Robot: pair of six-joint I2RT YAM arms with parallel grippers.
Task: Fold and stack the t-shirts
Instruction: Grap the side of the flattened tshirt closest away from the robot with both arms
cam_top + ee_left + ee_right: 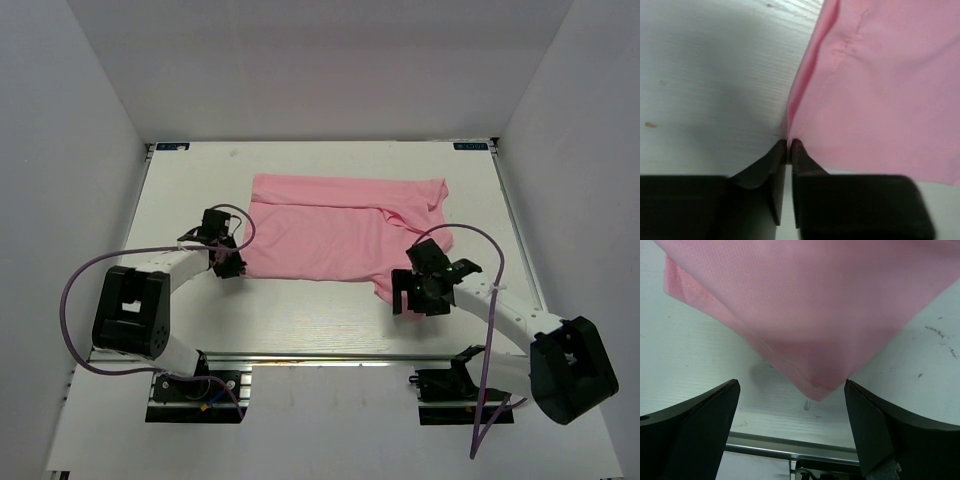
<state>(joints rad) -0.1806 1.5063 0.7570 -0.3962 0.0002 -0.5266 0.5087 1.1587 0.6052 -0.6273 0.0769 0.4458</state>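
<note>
The light pink t-shirt [340, 235] lies partly folded on the white table, with a sleeve turned over at its right side. My left gripper [232, 262] is low at the shirt's near left edge. In the left wrist view its jaws [789, 145] are pinched together on that edge of the t-shirt [880, 90]. My right gripper [415, 295] is at the shirt's near right corner. In the right wrist view it stands wide open [791, 383], and the corner of the t-shirt [810, 305] points down between the two fingers without touching either.
The white table [300, 320] is closed in by white walls on the left, right and back. An aluminium rail [330, 357] runs along the near edge, close under the right gripper [790, 445]. A purple cable loops from each arm.
</note>
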